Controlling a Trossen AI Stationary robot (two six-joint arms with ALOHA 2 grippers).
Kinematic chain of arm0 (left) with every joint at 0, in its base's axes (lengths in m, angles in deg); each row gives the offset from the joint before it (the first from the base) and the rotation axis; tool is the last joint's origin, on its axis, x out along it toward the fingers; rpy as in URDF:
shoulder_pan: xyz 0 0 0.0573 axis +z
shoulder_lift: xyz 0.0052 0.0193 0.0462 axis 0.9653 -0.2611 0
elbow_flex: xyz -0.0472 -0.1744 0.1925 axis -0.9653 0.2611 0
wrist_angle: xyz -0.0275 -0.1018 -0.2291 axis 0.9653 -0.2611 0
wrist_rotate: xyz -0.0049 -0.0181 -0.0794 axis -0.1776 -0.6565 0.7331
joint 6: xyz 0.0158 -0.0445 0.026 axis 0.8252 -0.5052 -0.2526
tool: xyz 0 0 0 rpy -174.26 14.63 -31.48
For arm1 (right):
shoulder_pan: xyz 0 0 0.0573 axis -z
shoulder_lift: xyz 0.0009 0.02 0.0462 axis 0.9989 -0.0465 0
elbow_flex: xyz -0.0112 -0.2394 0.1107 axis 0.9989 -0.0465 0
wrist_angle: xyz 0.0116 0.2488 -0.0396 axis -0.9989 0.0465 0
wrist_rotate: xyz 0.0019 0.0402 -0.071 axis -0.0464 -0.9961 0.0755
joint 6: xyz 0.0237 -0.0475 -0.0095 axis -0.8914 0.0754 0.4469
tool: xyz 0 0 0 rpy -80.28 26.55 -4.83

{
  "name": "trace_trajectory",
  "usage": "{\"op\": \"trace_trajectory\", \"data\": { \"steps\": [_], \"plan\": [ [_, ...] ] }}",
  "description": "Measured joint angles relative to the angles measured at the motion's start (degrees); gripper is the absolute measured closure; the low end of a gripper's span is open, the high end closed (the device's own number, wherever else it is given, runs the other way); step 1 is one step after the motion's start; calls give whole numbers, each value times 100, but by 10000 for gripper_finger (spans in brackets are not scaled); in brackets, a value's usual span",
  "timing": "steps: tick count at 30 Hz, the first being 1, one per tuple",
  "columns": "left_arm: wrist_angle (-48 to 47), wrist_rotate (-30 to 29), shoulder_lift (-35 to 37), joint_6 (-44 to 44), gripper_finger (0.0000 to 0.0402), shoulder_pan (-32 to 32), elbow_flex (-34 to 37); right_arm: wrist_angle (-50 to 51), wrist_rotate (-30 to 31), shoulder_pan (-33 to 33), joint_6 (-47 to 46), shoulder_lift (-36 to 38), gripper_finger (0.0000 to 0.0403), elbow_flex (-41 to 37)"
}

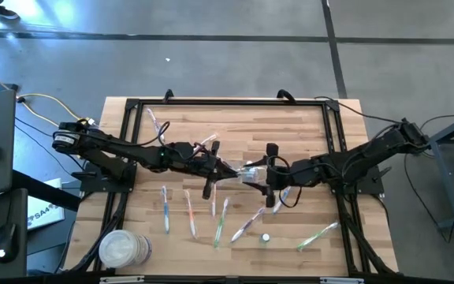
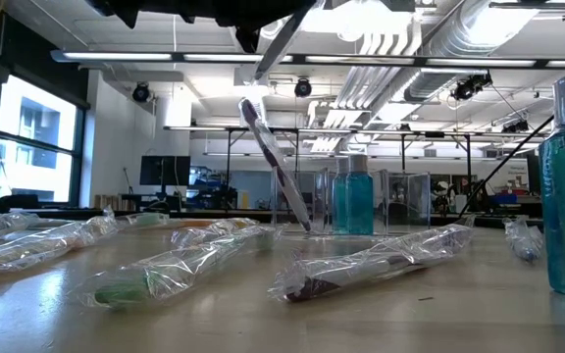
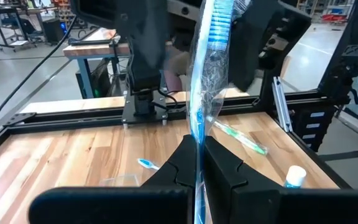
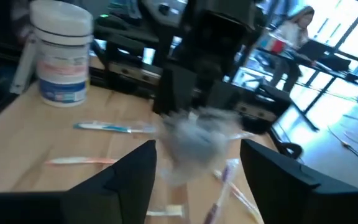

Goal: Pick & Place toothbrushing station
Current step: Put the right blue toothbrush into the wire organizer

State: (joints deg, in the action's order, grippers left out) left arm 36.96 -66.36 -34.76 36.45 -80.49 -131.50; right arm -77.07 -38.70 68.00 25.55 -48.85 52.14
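Note:
My left gripper (image 1: pixel 213 169) is at the table's middle, shut on a blue toothbrush in a clear wrapper (image 3: pixel 211 68). The brush reaches from it toward my right gripper (image 1: pixel 268 175), which faces it from the right with its fingers about half open. The brush's wrapped bristle end (image 3: pixel 219 22) stands between those open fingers; it shows as a clear blur in the right wrist view (image 4: pixel 197 140), and I see no touch. In the low view the brush (image 2: pixel 278 172) slants above the table. I cannot pick out the small transparent container. My left gripper pinches the wrapped blue toothbrush on its handle (image 3: pixel 197 146) between its two fingers (image 3: pixel 229 171). The brush runs on along the fingers, out past their tips toward the table's right. It is held above the table.
Several wrapped toothbrushes lie on the near half of the table (image 1: pixel 190 213) (image 1: pixel 247 225) (image 1: pixel 318 234), one at the far left (image 1: pixel 156 122). A white-capped tube (image 1: pixel 265 237) stands near the front. A wipes canister (image 1: pixel 124 248) stands at the front left corner. A black frame (image 1: pixel 227 102) rims the table.

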Motion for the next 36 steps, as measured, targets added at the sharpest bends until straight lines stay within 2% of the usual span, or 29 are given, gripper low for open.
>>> {"op": "trace_trajectory", "data": {
  "steps": [4, 10, 21, 27, 36],
  "plan": [
    [8, -10, 0, -13, 396, 0, 0, -84, -254, 58, 131, -56, 199, 0],
    [8, -140, 0, -2, 396, 0, 0, -113, -257, 154, 230, -162, 243, 1],
    [12, -157, -2, 72, 396, 0, 0, -78, -299, 289, 328, -179, 383, -2],
    [-10, -157, -2, 7, 380, 0, -5, -103, -290, 284, 421, -179, 380, -2],
    [-21, -567, -2, -46, 283, 0, -7, -118, -193, 286, 497, -179, 387, -2]
  ]
}}
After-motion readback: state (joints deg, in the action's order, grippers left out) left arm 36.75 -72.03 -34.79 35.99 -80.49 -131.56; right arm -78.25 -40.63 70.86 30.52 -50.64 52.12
